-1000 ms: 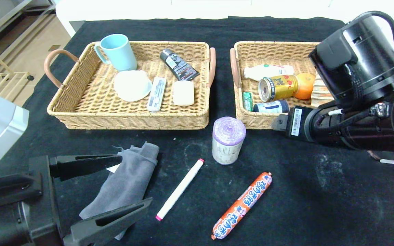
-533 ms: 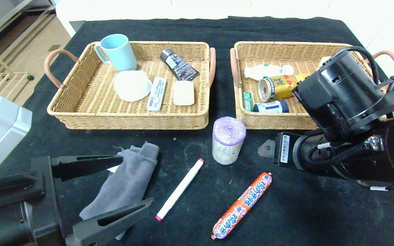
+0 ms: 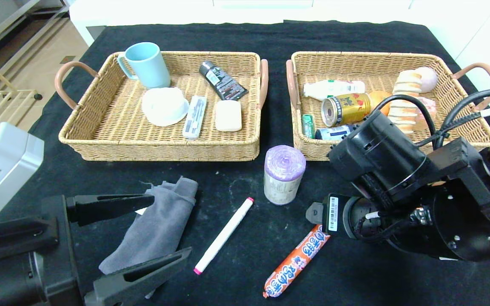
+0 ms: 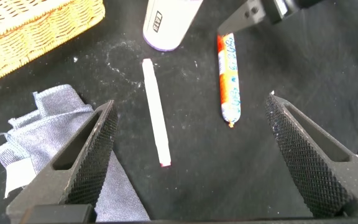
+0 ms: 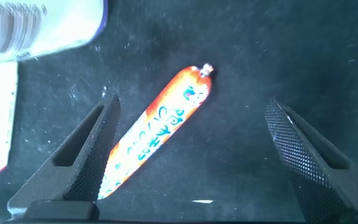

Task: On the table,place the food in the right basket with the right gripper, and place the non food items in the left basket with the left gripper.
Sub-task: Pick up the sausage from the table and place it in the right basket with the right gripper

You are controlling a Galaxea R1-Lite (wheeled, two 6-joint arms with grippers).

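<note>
1. Right end effector (image 5: 191,155) hangs over the sausage (image 3: 296,261), fingers apart; left end effector (image 3: 130,238), also apart, hovers high, the grey towel (image 3: 155,227) off to its left.
2. Risk: the sausage lies diagonally, so a misaligned pinch could roll it.
3. Nearby, the marker (image 3: 223,234) and purple roll (image 3: 283,174) crowd its left; the right basket (image 3: 462,85) sits beyond.

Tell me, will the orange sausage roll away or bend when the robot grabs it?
The sausage is long and round and lies flat on the table, so a sideways nudge would probably roll it. Its wrapper looks shiny, so it may be slippery. It looks straight and plump, so probably fairly firm. The open right gripper hangs over it, not touching.
</note>
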